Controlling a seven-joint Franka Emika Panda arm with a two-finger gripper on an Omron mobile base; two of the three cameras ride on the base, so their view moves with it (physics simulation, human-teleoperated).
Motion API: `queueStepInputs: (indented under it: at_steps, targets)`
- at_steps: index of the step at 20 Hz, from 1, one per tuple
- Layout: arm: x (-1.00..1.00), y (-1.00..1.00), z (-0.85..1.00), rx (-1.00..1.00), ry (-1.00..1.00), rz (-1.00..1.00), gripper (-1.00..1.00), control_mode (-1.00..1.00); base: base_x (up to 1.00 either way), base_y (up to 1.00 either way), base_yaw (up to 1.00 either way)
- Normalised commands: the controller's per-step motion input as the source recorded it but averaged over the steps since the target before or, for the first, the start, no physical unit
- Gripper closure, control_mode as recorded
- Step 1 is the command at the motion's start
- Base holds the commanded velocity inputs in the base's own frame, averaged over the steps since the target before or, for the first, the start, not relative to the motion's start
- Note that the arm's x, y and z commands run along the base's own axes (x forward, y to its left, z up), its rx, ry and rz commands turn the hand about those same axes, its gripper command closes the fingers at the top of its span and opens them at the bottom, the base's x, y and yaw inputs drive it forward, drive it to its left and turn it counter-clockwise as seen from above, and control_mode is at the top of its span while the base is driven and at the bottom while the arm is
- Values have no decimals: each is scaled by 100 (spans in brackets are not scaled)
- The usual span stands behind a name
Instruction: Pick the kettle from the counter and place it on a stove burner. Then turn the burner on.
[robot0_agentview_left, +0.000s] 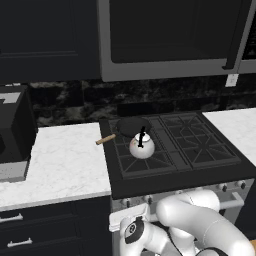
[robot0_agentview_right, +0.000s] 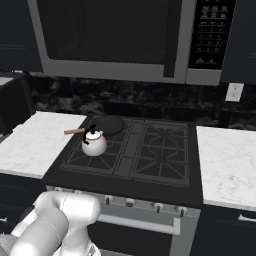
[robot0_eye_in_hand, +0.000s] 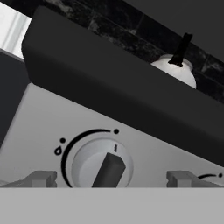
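Hand (robot0_eye_in_hand: 109, 177) seen facing 1 knob (robot0_eye_in_hand: 104, 165), fingers wide either side; 1 kettle (robot0_eye_in_hand: 175, 70) sits at 1 o'clock beyond, on burner (robot0_agentview_left: 141, 152).

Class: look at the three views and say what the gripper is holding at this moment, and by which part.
Nothing. The kettle sits free on the front-left stove burner. The gripper faces a stove knob, whose dark bar stands between its fingertips, ungripped.

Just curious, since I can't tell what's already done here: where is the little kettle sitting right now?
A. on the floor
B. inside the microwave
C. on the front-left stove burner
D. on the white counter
C: the kettle rests on the front-left burner grate, just ahead of the pan.
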Motion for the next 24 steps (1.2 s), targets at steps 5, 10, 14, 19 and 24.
queueStepInputs:
  at_steps: [5, 10, 14, 19, 24]
  targets:
    - [0, 0, 0, 0, 0, 0, 100, -100, 0, 0, 0]
    - [0, 0, 0, 0, 0, 0, 100, -100, 0, 0, 0]
    - [0, 0, 0, 0, 0, 0, 100, -100, 0, 0, 0]
    - [4, 19, 0, -11, 4, 0, 100, -100, 0, 0, 0]
    - [23, 55, -3, -30, 10, 8, 100, -100, 0, 0, 0]
